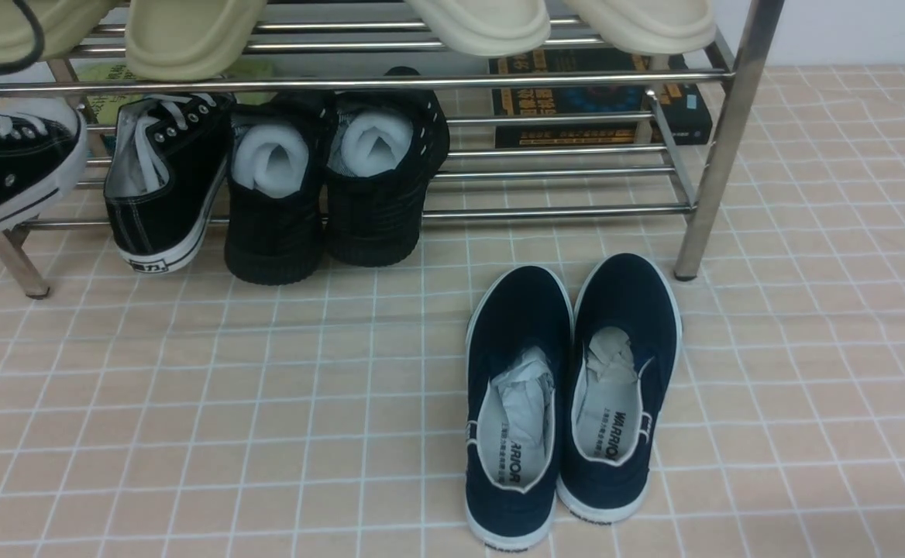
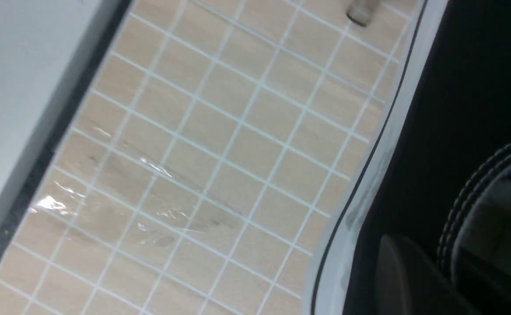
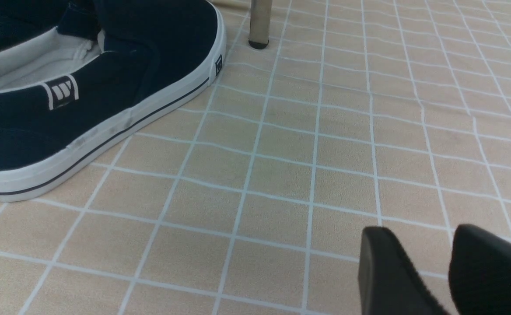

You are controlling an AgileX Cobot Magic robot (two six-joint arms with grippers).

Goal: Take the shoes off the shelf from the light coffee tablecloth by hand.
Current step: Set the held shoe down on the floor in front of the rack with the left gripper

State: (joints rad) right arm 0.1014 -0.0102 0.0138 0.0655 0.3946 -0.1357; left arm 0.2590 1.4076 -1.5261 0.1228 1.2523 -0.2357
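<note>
Black canvas sneakers are seen apart at the left end of the chrome shoe rack. One sneaker is held tilted at the picture's left edge, seemingly off the bars and above the checked tablecloth. Its mate is seen heel-out on the lower tier, just beside the foam-stuffed black shoes.

The left gripper is closed tight. In its wrist view one finger is pressed against dark canvas beside the stitched collar, so a pinch on the upper's edge is judged. The right gripper is parted and empty, low over the cloth near the navy slip-ons.

Such a shoe is judged light, with a soft upper that gives under a pinch and a stiff rubber sole. The heel collar is judged the best hold for the mate, and its laces could be caught on the bars.
</note>
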